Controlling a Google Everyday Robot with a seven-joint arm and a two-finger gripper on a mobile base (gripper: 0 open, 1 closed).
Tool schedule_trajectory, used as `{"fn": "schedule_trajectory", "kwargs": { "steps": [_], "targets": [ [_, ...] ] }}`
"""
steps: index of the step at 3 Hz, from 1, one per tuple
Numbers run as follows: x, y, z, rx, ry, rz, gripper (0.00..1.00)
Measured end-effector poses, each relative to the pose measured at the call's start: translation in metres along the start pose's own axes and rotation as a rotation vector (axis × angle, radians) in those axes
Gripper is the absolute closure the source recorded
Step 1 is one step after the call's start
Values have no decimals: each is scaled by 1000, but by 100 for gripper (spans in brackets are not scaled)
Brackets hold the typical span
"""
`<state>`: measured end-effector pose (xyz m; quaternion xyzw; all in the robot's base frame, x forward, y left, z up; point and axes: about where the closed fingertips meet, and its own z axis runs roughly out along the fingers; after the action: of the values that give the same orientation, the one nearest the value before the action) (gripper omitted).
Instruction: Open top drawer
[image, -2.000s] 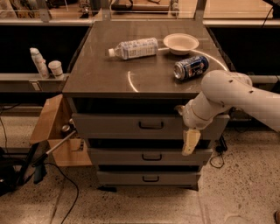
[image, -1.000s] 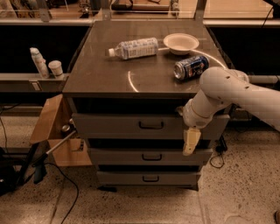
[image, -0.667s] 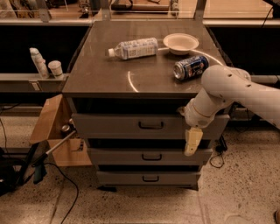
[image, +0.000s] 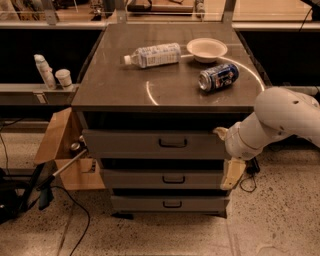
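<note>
I face a dark metal cabinet (image: 115, 92) on a speckled stone floor (image: 280, 220), with a low ledge (image: 20, 92) and an open cardboard box (image: 57, 145) to one side. The top drawer (image: 125, 144) sits just under the cabinet top. Its loop handle (image: 173, 143) is well apart from my gripper (image: 231, 173), which hangs at the far end of the drawer fronts, below that drawer's corner and over the end of the middle drawer (image: 150, 179). My gripper is open. I count three drawers, the bottom drawer (image: 145, 203) lowest, each with one handle. On top lie one water bottle (image: 152, 55), one bowl (image: 206, 49) and one can (image: 218, 77).
</note>
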<state>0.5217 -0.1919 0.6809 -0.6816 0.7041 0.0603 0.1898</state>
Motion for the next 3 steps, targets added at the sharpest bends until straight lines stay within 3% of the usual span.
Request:
{"fn": "schedule_trajectory", "kwargs": {
  "steps": [2, 3],
  "targets": [
    [-13, -24, 5, 9, -5, -39, 0],
    [-11, -30, 16, -36, 9, -23, 0]
  ]
}}
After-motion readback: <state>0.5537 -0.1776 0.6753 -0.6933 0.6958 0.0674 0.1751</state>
